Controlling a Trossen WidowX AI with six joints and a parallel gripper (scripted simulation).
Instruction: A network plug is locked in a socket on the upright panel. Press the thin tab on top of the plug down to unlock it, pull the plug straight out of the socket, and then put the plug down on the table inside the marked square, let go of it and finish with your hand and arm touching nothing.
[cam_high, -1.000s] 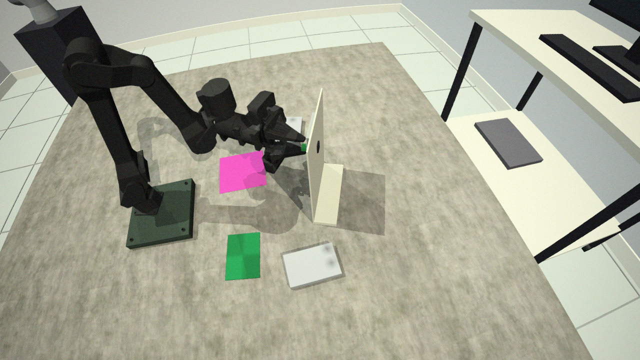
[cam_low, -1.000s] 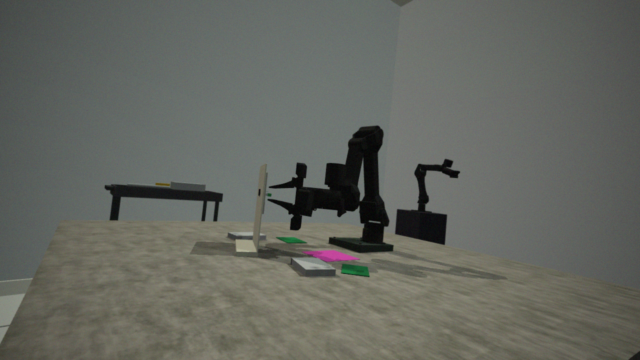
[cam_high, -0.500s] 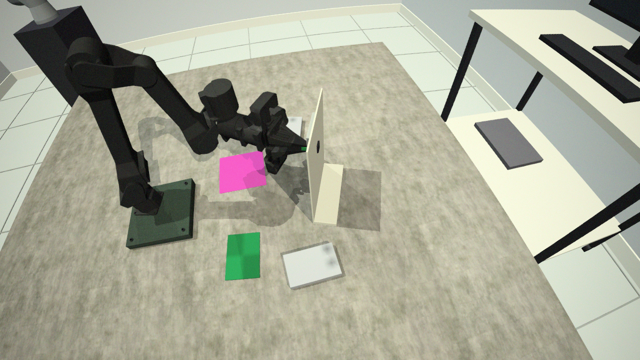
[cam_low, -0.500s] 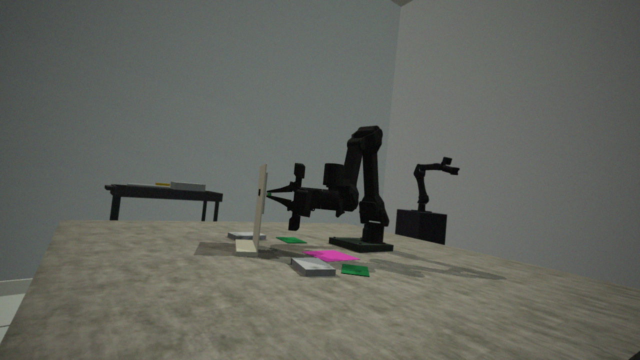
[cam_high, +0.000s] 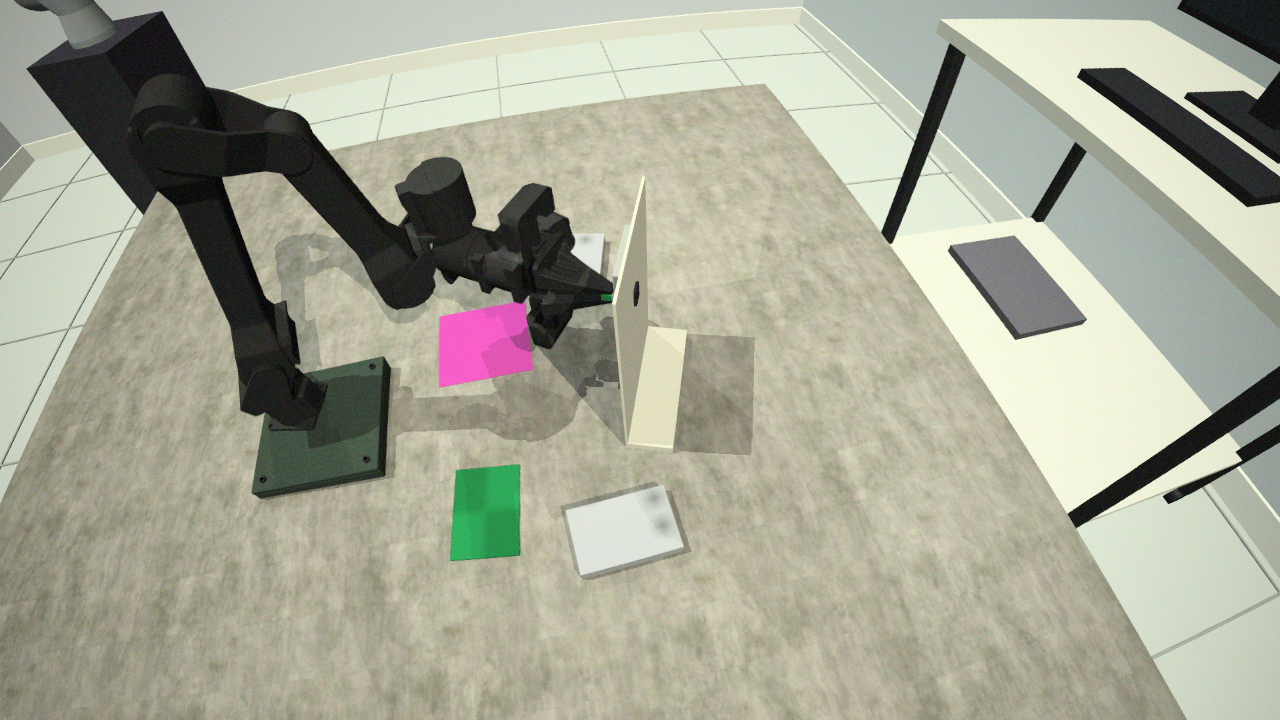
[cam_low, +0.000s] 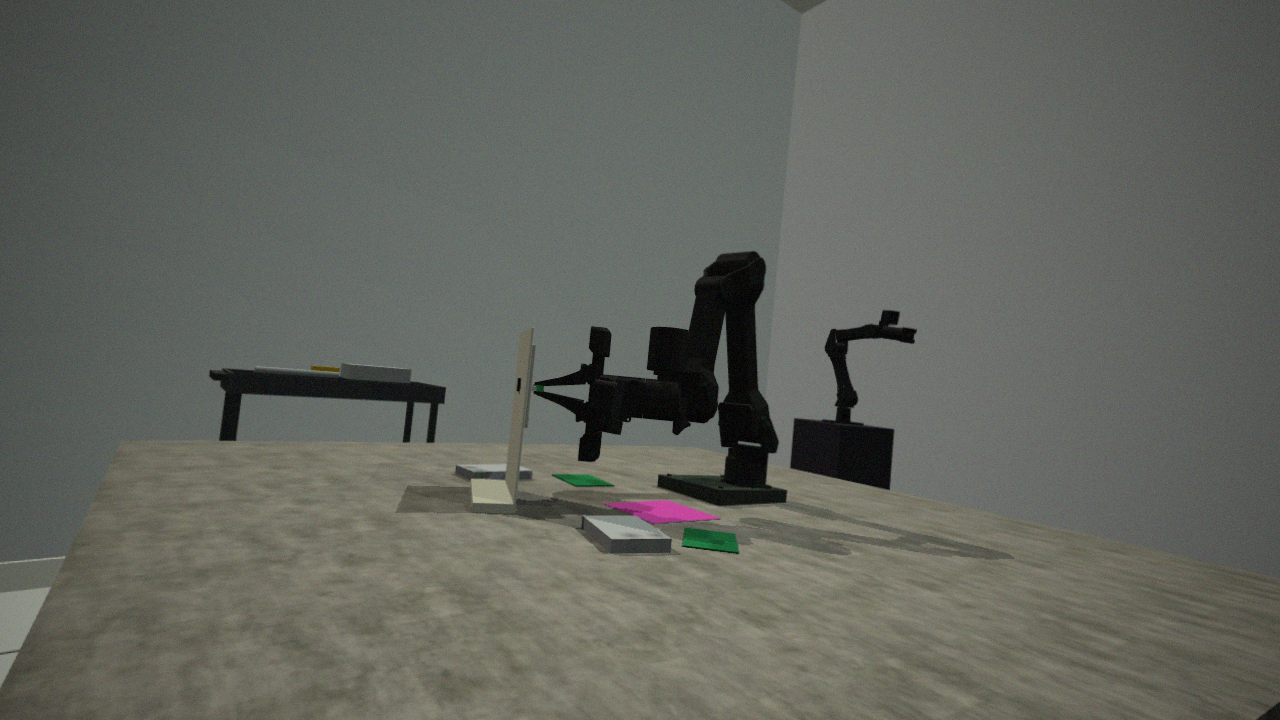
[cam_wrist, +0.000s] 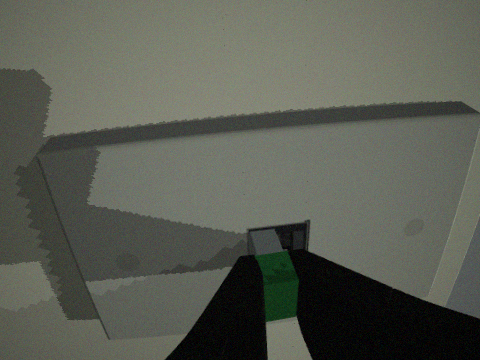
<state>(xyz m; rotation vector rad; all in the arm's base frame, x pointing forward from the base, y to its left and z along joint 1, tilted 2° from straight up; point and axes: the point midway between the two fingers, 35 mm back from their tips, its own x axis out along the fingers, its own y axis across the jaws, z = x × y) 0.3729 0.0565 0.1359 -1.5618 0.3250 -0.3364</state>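
The upright cream panel (cam_high: 631, 241) (cam_low: 520, 429) (cam_wrist: 240, 60) carries a grey socket plate (cam_wrist: 200, 170) with a dark opening. The plug (cam_high: 606, 297) (cam_low: 539, 389) (cam_wrist: 281, 295) has a green rear part; its grey front part reaches into that opening. My gripper (cam_high: 611, 293) (cam_low: 537, 388) (cam_wrist: 271, 268) is shut on the plug, with one finger above and one below it in the exterior view. The fingertips are close to the plate; contact with it cannot be told. The thin tab is not clearly visible. A magenta square (cam_high: 465, 335) (cam_low: 662, 511) lies flat on the table below the arm.
One green rectangle (cam_high: 485, 510) (cam_low: 582, 480) and one white box (cam_high: 617, 532) (cam_low: 493, 471) lie on one side of the magenta square. Another green rectangle (cam_low: 710, 540) and white box (cam_high: 590, 253) (cam_low: 628, 535) lie on the other. The panel's foot (cam_high: 659, 385) (cam_low: 492, 497) extends behind it.
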